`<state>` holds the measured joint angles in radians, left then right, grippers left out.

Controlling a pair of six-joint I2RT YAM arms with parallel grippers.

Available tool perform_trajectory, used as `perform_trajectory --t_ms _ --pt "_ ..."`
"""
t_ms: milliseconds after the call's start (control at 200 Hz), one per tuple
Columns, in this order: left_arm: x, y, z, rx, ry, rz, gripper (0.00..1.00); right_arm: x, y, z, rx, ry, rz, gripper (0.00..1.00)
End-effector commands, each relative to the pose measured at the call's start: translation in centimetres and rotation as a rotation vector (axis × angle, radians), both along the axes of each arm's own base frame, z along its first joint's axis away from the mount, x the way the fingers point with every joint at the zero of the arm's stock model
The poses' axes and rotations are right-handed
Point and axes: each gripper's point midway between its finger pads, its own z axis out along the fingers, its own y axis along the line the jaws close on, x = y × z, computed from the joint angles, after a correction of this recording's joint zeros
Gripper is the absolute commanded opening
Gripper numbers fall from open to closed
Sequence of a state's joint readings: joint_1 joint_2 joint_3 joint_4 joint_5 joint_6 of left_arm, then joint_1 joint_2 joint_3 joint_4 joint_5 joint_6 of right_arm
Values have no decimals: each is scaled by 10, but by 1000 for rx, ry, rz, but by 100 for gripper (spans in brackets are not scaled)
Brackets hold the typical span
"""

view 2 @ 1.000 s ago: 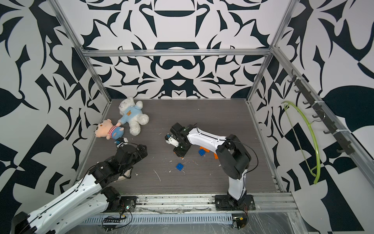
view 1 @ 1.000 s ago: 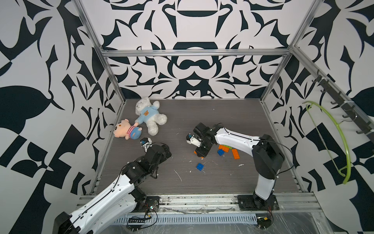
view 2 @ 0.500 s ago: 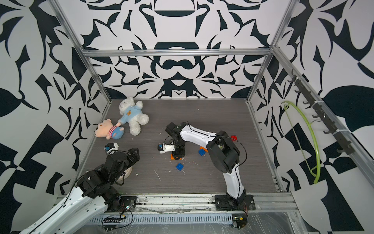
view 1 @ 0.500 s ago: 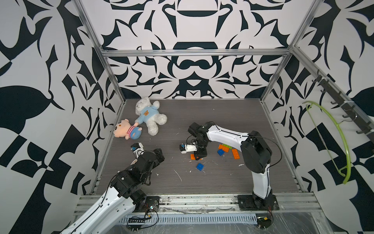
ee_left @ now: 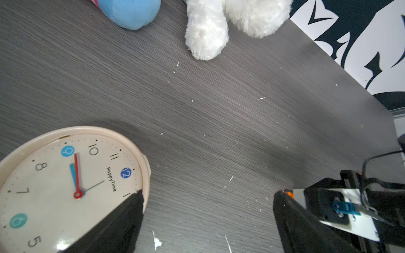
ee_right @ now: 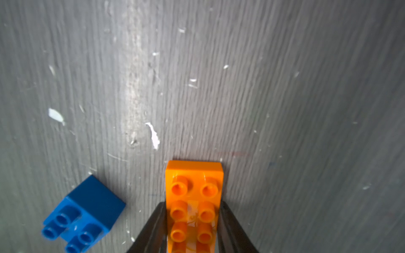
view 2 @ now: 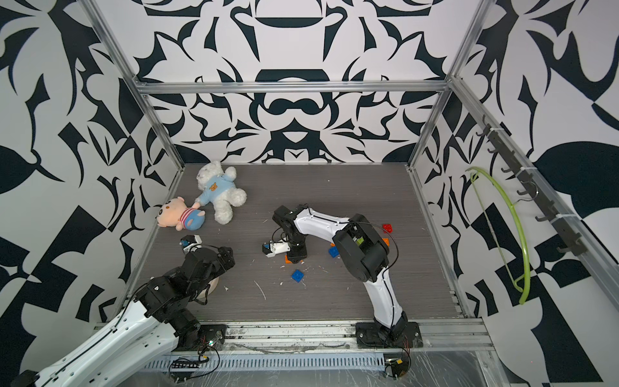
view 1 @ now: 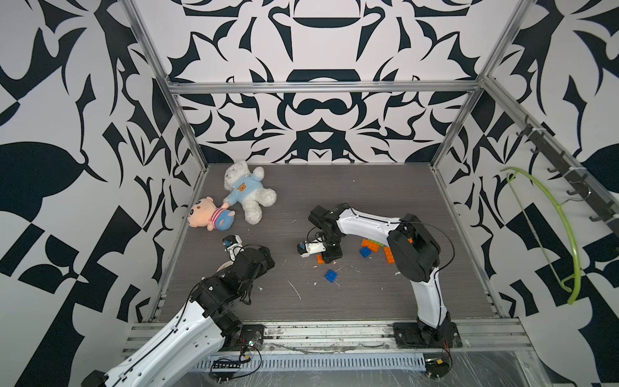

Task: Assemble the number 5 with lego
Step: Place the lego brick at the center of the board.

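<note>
In the right wrist view the right gripper [ee_right: 192,203] has its black fingers [ee_right: 153,223] closed narrowly against the long sides of a long orange studded plastic brick [ee_right: 194,175]. The brick is studs-up, and whether it rests on the dark grey wood-grain surface [ee_right: 285,87] or hangs just above it cannot be told. A small blue square plastic brick [ee_right: 87,210] lies just beside it, not touching it and turned at an angle.

In both top views this pair sits near the centre of the frame. More orange and blue bricks [view 1: 370,246] cluster to the right of it, partly behind the right arm, and a red brick [view 2: 388,228] lies further right.

The left gripper [ee_left: 208,193] has its fingers spread wide, one of them overlapping the face of a round cream plastic clock [ee_left: 65,175]. A white plush bear in a blue top [view 1: 249,191] and a peach-faced plush doll [view 1: 207,217] lie touching at the surface's left side.
</note>
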<state>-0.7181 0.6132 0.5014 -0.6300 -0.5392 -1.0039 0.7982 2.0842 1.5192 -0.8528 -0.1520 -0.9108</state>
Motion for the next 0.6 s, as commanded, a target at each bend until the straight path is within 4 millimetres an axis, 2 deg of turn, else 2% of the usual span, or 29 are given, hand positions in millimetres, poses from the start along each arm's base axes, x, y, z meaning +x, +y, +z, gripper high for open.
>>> perform_trajectory --t_ms 0,75,210,370,595 --pt "6 -2 9 10 -18 -4 99 9 1 3 0 -54 -39 40" --pt "6 -3 6 14 -12 -5 99 11 0 0 -7 -58 -69 41" --pt "7 -3 6 12 -13 -6 99 0 -4 -2 -12 -13 -71 46" --pt "7 -4 6 9 -19 -6 99 3 -5 -1 -10 -36 -97 50" --pt "8 -7 6 7 -16 -21 99 5 2 15 42 -49 -150 61"
